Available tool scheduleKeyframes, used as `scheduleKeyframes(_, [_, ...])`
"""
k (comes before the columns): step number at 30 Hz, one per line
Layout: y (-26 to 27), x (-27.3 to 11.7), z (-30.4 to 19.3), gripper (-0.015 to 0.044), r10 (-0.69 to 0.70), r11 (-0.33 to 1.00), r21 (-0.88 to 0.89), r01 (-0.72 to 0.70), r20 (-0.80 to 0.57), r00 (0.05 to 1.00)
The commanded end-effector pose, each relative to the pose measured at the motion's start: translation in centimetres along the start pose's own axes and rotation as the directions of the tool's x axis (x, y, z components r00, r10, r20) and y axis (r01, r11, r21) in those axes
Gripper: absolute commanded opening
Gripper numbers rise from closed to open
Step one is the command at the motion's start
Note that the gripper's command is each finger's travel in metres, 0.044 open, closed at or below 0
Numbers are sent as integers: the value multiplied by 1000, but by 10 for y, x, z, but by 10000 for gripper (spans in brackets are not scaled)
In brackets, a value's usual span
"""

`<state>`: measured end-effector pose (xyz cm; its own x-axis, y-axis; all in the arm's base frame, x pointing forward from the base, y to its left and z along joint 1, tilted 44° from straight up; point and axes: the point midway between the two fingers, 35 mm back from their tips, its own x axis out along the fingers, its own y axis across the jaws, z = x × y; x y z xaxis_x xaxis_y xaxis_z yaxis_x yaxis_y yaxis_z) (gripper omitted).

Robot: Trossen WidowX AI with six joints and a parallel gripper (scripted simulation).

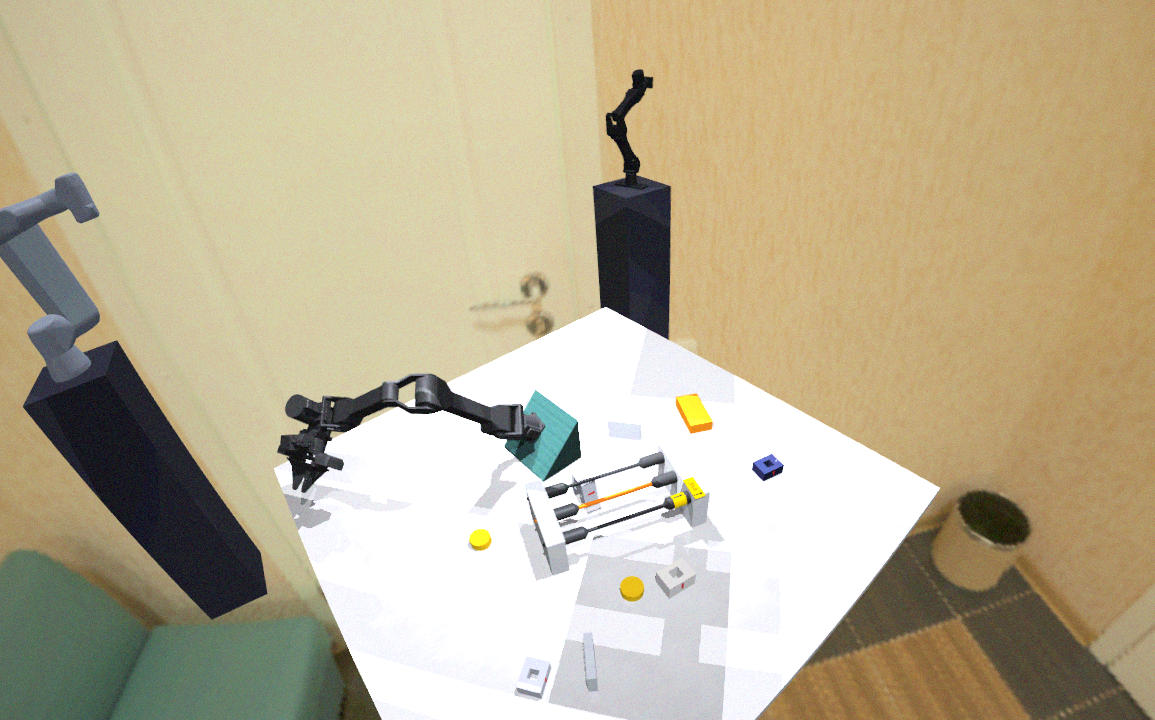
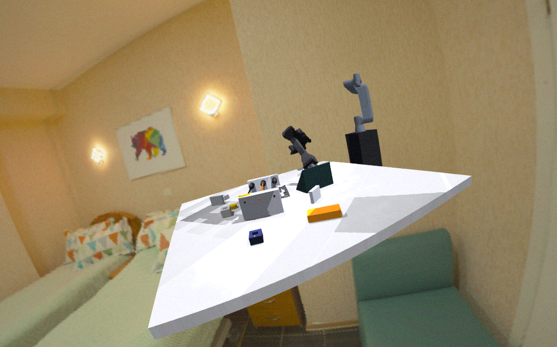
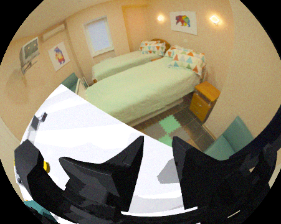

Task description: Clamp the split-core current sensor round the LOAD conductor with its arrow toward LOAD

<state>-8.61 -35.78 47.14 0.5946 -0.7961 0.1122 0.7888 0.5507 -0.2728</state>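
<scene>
My gripper [image 1: 303, 484] [image 3: 159, 139] is open and empty, above the table's left edge in the top view, far from the rack. A grey split sensor [image 1: 588, 494] [image 2: 285, 193] with a red mark stands open beside the rack, partly hidden by the conductors in the top view. The rack has two pale end panels [image 1: 549, 530] [image 2: 261, 207] with three conductors between them. The front black conductor [image 1: 626, 520] carries a yellow sleeve [image 1: 677, 500] near a yellow label [image 1: 694, 488]; the lettering is too small to read. The middle conductor [image 1: 619, 495] is orange; no sensor is round any conductor.
A teal wedge [image 1: 543, 436] [image 2: 317, 177] stands near the arm's base. An orange block [image 1: 694, 412] [image 2: 324, 214], a dark blue holed block [image 1: 773, 471] [image 2: 256, 241], pale holed blocks [image 1: 670, 585], yellow discs [image 1: 480, 539] [image 1: 631, 588] and a grey bar [image 1: 590, 662] lie round the rack.
</scene>
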Motion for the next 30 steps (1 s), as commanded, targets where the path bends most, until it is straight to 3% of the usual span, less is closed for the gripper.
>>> scheduleKeyframes(1, [2,2,0,172,3,1000,2,-3,2,1000])
scheduleKeyframes(11, [122,91,12,435,174,978,95,-185,110,979])
scheduleKeyframes(20, [256,119,24,440,334,914,177,-364,176,926])
scheduleKeyframes(30, [398,87,30,440,511,799,240,-551,212,833])
